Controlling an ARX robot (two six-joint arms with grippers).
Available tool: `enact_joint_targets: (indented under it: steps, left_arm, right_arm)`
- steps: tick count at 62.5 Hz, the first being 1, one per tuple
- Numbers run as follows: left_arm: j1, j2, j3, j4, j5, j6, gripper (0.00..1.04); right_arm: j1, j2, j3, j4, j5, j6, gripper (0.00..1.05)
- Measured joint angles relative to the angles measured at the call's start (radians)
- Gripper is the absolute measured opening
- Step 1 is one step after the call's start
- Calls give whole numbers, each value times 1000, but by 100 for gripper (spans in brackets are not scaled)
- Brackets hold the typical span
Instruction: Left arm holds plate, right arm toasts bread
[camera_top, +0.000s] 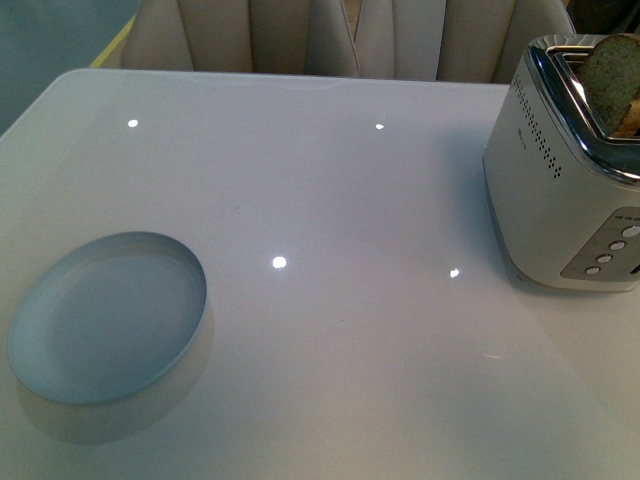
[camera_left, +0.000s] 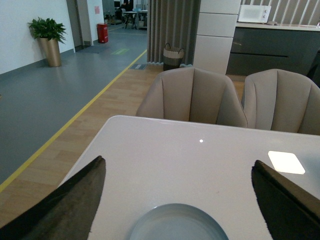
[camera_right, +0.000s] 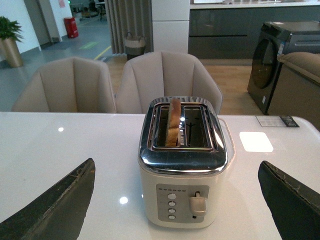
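Observation:
The pale-blue plate (camera_top: 108, 315) lies on the white table (camera_top: 330, 180) at the front left, empty. It also shows in the left wrist view (camera_left: 177, 224), just below my open left gripper (camera_left: 180, 200), whose jaws stand wide apart above the table. The bread (camera_top: 612, 70) stands upright in a slot of the white and chrome toaster (camera_top: 565, 190) at the right. In the right wrist view the bread (camera_right: 173, 121) sits in one slot of the toaster (camera_right: 182, 167). My open right gripper (camera_right: 177, 200) faces the toaster's lever (camera_right: 198, 204) from a short distance. Neither arm shows in the front view.
Beige chairs (camera_top: 330, 35) stand behind the table's far edge and show in the left wrist view (camera_left: 192, 97). The toaster's front panel has several round buttons (camera_right: 172, 207). A white patch of reflected light lies on the table beside the toaster.

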Motion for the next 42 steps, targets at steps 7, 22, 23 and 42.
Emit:
enact_joint_targets:
  steps: [7,22,23,42]
  left_arm:
    - [0,0,0,0,0,2,97]
    - [0,0,0,0,0,2,98]
    - [0,0,0,0,0,3,98]
    - [0,0,0,0,0,2,98]
  right_arm:
    - [0,0,0,0,0,0,96]
    - [0,0,0,0,0,0,96]
    - [0,0,0,0,0,0,96]
    - [0,0,0,0,0,0,96]
